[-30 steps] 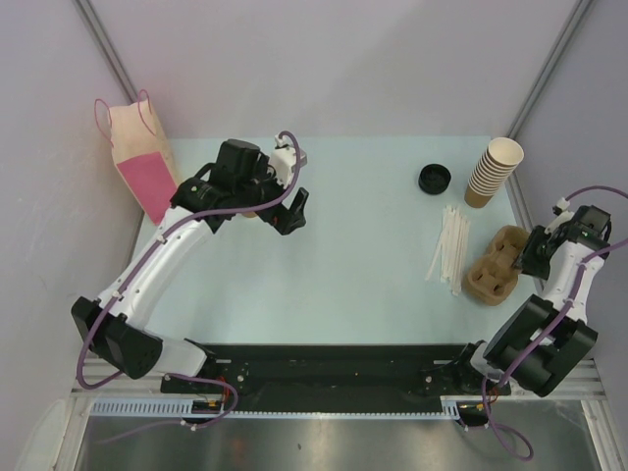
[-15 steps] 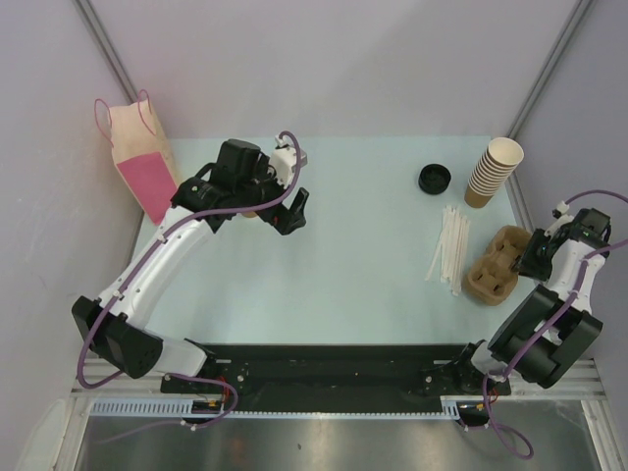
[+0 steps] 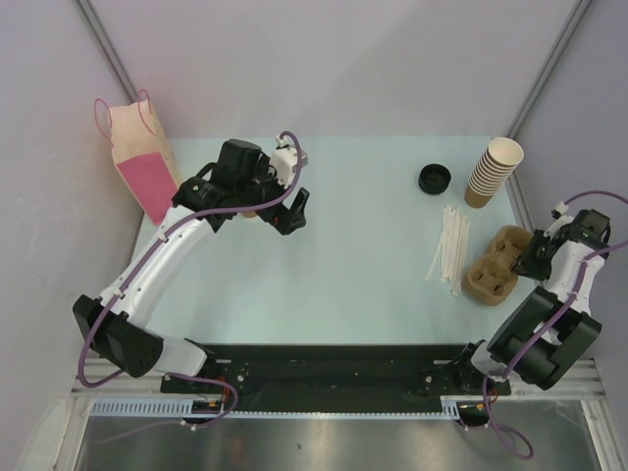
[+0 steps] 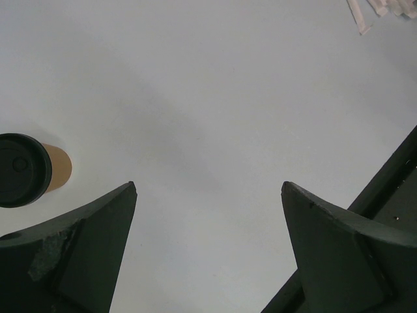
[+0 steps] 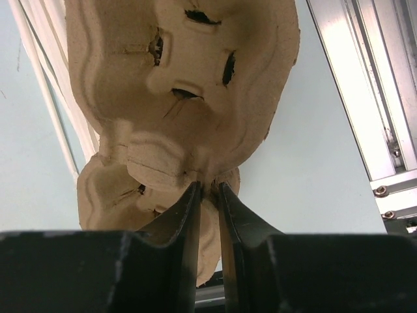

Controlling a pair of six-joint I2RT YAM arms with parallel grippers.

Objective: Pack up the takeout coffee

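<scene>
Pale table: paper bag at far-left corner; lidded coffee cup toward the left edge; loose black lid and cup stack far right; white straws beside pulp carrier, right edge.

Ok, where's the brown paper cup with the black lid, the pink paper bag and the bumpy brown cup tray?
Brown paper cup (image 4: 23, 171): left wrist view, black lid.
Pink paper bag (image 3: 145, 186): overhead view, pink panel.
Bumpy brown cup tray (image 3: 496, 265): overhead view, right edge.
</scene>
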